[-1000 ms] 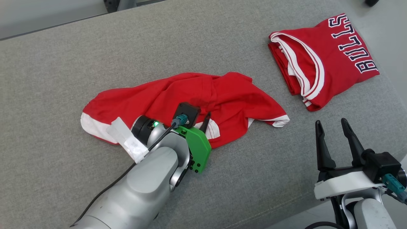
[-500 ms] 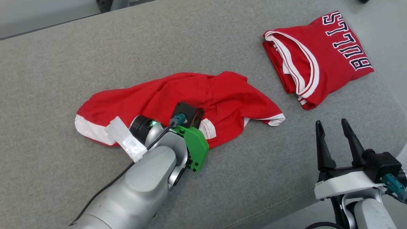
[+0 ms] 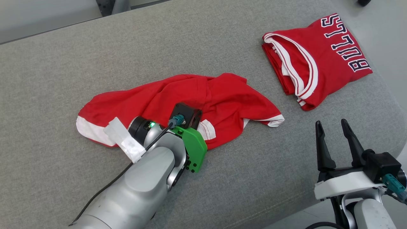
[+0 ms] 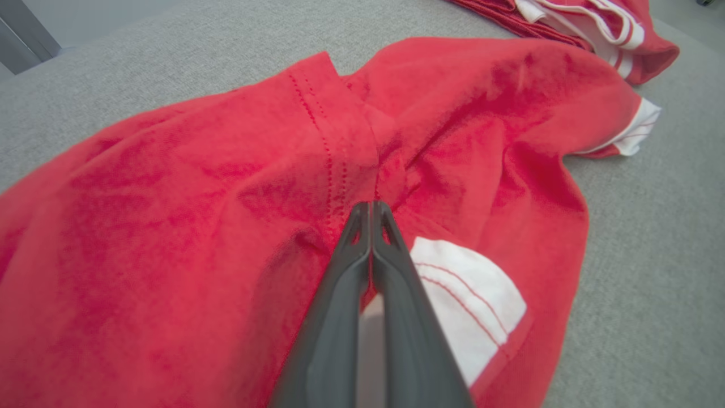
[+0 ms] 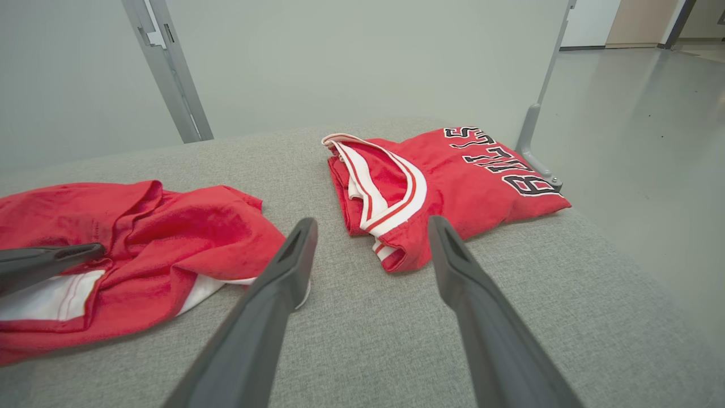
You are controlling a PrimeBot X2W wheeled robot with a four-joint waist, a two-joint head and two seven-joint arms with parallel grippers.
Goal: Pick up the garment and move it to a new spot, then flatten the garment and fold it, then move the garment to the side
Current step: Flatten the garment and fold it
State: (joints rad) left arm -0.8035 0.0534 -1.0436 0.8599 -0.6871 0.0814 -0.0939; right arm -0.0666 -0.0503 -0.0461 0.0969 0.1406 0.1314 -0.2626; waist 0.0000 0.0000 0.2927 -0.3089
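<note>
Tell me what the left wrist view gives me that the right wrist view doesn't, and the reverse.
Left wrist view adds: the left pincer shut, its tips pinching a stitched seam fold of the crumpled red cloth garment, next to a white patch with red stitch lines.
Right wrist view adds: the right pincer open above the grey fabric surface, the BULLS lettering on the folded red jersey, grey metal posts and shiny floor.
Both: the left pincer, the crumpled garment, the jersey's white striped trim, the grey surface.
</note>
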